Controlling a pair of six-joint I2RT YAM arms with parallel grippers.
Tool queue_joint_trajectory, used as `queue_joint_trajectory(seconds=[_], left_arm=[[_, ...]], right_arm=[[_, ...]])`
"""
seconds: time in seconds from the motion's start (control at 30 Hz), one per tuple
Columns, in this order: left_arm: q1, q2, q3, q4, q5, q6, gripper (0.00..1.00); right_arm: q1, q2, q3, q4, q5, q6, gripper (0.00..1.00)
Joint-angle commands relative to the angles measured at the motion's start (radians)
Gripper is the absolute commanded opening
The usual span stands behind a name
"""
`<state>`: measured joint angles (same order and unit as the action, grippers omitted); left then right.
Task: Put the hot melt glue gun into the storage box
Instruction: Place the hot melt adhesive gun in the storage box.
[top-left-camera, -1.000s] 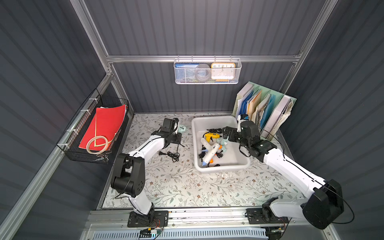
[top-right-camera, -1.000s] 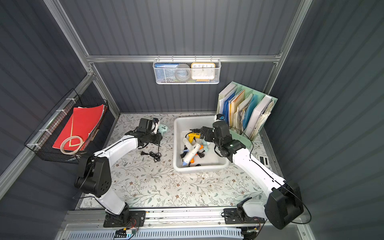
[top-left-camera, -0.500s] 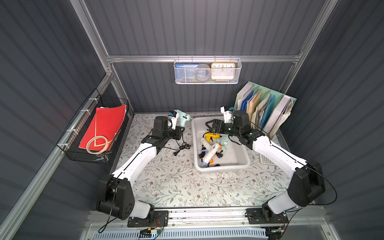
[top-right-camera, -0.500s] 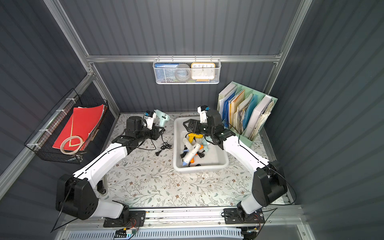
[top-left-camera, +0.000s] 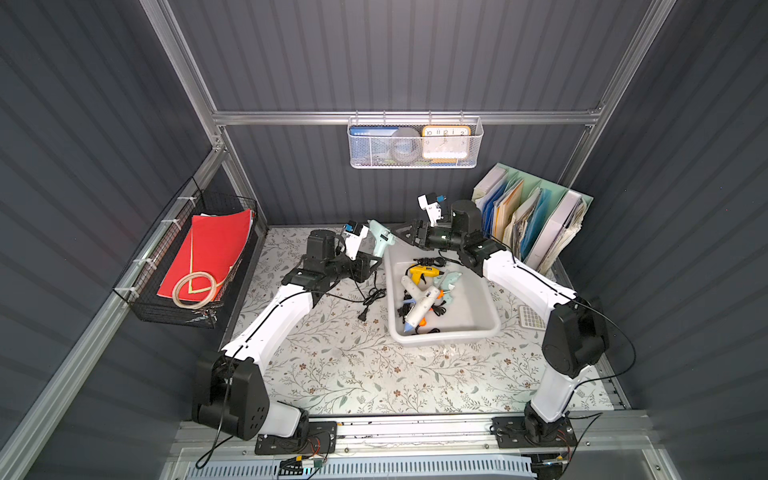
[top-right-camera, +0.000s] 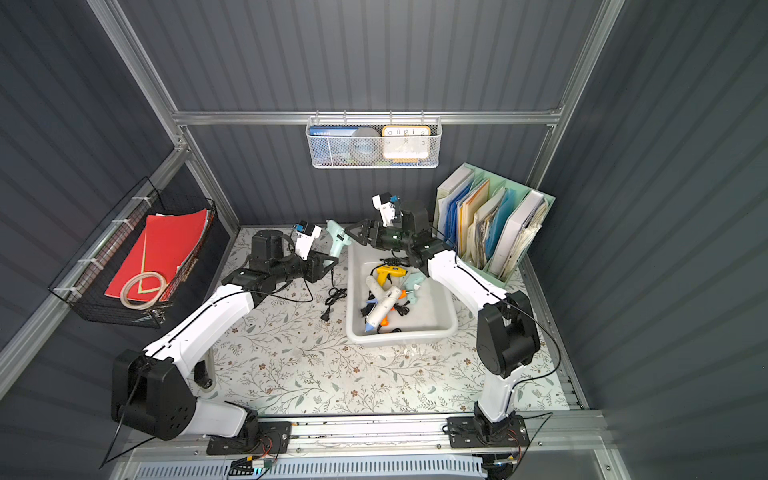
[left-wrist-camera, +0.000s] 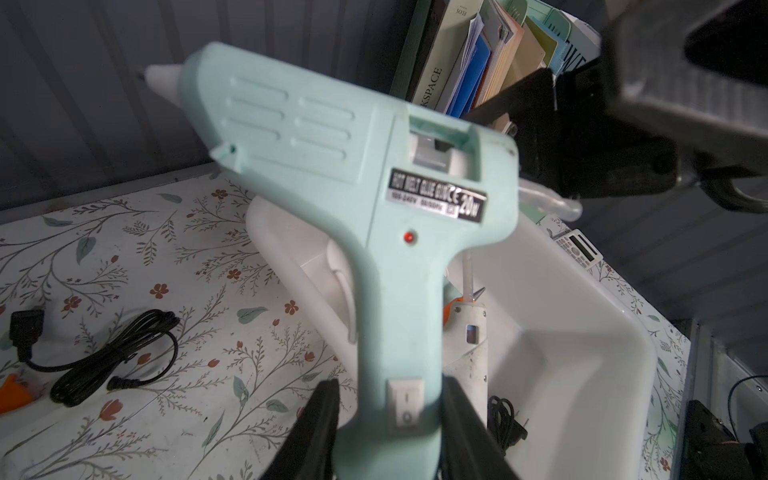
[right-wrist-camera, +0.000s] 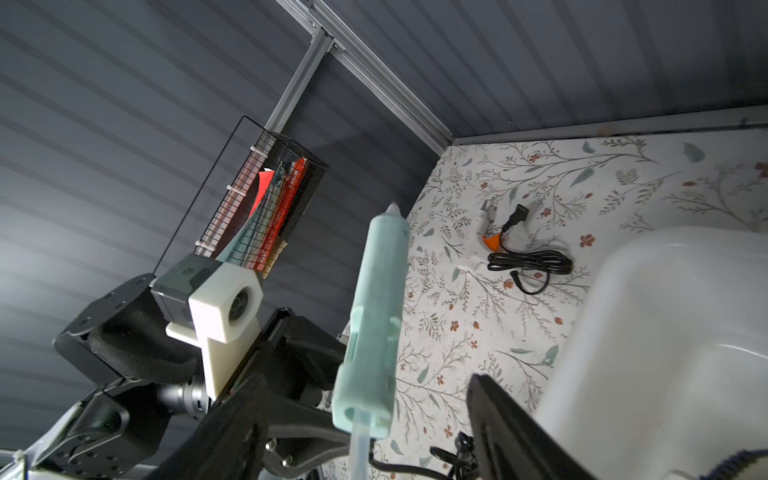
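Gripping the handle of the pale mint-green plastic hot melt glue gun (left-wrist-camera: 365, 199), the left gripper (left-wrist-camera: 388, 419) held it upright just beside the far left corner of the shallow pale grey-white rectangular plastic storage box (top-left-camera: 484, 309), above the flowered tabletop. The right gripper (top-left-camera: 405, 236) stood with jaws apart close to the gun's rear end, touching nothing. Several other glue guns (top-left-camera: 422, 303) lay inside the box.

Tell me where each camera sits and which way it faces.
Top views: high up, looking down on both arms, the table and the storage box.
Left wrist: on the left arm, looking along its end effector at the mint glue gun it grips.
Right wrist: on the right arm, facing the left arm; its open end effector frames the glue gun.
Shared: the glue gun.
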<state>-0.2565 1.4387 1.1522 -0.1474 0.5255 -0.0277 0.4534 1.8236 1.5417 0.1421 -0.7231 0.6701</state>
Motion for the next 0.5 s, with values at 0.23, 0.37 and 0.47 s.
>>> queue_joint_trajectory(seconds=[0.23, 0.37, 0.47], left_arm=[[-0.004, -0.004, 0.046, -0.007, 0.05, 0.028, 0.0], [-0.004, 0.004, 0.051, -0.009, 0.053, 0.028, 0.0], [-0.004, 0.007, 0.052, -0.012, 0.053, 0.028, 0.0]], right_arm=[[0.029, 0.071, 0.076, 0.006, -0.045, 0.042, 0.69], [0.041, 0.089, 0.093, -0.005, -0.044, 0.039, 0.61], [0.046, 0.099, 0.102, -0.006, -0.044, 0.042, 0.55]])
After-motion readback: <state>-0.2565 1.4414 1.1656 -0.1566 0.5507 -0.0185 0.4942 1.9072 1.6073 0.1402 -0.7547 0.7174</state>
